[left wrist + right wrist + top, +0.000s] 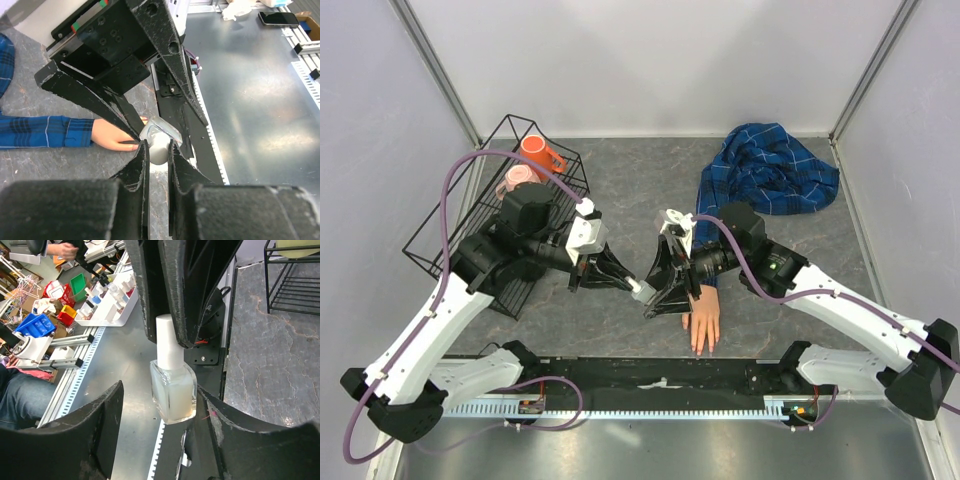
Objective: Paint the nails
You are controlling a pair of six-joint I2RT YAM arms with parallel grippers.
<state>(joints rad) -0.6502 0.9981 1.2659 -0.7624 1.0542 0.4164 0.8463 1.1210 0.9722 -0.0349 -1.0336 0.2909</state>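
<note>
The small clear bottle [173,392] with a white cap [169,342] hangs in the air between both grippers. My left gripper [158,145] is shut on the cap [159,152]. My right gripper [159,390] is open around the glass body; one finger [220,425] touches it, the other [100,425] stands apart. In the top view the two grippers, left [632,284] and right [656,298], meet just left of the peach mannequin hand [702,320], which lies flat with its fingertips toward the near edge. Its blue plaid sleeve [770,170] trails to the back right. The nails are too small to make out.
A black wire rack [470,220] stands at the back left with an orange cup [538,152] and a pink cup [520,180] in it. The black mounting rail [660,385] runs along the near edge just below the hand.
</note>
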